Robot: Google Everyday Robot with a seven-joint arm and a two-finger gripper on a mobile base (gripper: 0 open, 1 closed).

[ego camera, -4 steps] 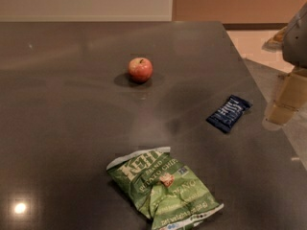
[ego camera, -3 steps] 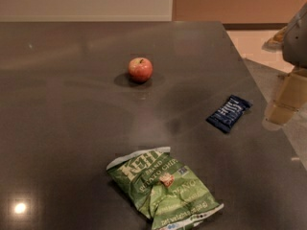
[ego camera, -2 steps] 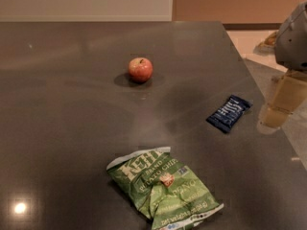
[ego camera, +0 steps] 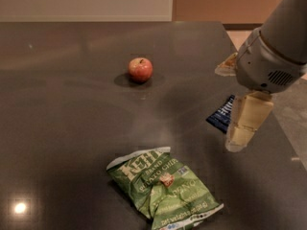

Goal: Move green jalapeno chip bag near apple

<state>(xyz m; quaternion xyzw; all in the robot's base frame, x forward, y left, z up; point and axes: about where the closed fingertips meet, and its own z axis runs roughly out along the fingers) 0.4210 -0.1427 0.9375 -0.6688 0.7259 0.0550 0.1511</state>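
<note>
The green jalapeno chip bag (ego camera: 163, 188) lies flat and crinkled on the dark table (ego camera: 62, 128), near the front edge and a little right of centre. The apple (ego camera: 140, 69), small and red, stands farther back, well apart from the bag. My gripper (ego camera: 241, 137) hangs at the right over the table, above and to the right of the bag and touching neither the bag nor the apple. Its grey arm housing (ego camera: 273, 47) fills the upper right corner.
A small dark blue packet (ego camera: 222, 115) lies at the right, partly hidden behind my gripper. The table's right edge (ego camera: 283, 143) runs just beyond it, with lighter floor past it. A pale wall and a wooden panel stand behind the table.
My arm has moved left and forward into view over the table's right side and now partly covers the blue packet. The bag and apple have not moved.
</note>
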